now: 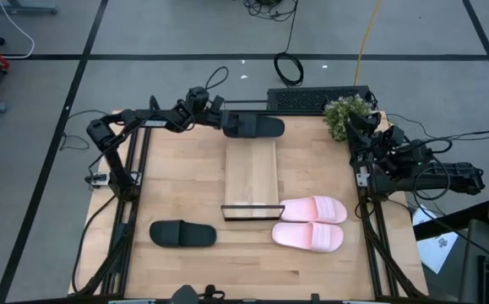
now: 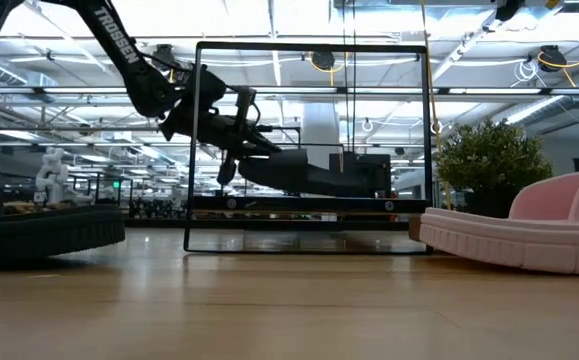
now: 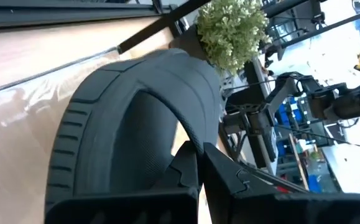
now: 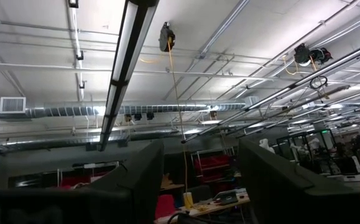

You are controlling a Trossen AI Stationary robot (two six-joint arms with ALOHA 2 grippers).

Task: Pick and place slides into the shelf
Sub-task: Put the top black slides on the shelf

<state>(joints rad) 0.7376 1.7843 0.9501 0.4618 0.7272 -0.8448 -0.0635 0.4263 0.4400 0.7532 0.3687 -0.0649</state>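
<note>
My left gripper (image 1: 225, 121) is shut on a black slide (image 1: 257, 127) in the air at the table's far edge, just past the far end of the shelf (image 1: 251, 173). The shelf is a light-wood plank with a black frame (image 1: 251, 208) at its near end. The second black slide (image 1: 182, 234) lies sole-down on the table, near left. Two pink slides (image 1: 312, 209) (image 1: 308, 236) lie side by side on their soles, right of the frame. My right gripper (image 4: 201, 180) is open, folded back at the table's right edge and pointing up at the ceiling. My left gripper holds the black slide by the edge of its strap, pinched between its two fingers (image 3: 229, 177). It comes from the left, along the slide's length. The slide is lifted clear and roughly level, with its strap (image 3: 136, 81) arching away from the fingers.
A potted plant (image 1: 345, 114) stands at the far right corner, and a dark keyboard-like unit (image 1: 299, 100) sits behind the far edge. Bare tabletop (image 1: 185, 177) lies left of the shelf. My right arm (image 1: 396, 160) rests along the right edge.
</note>
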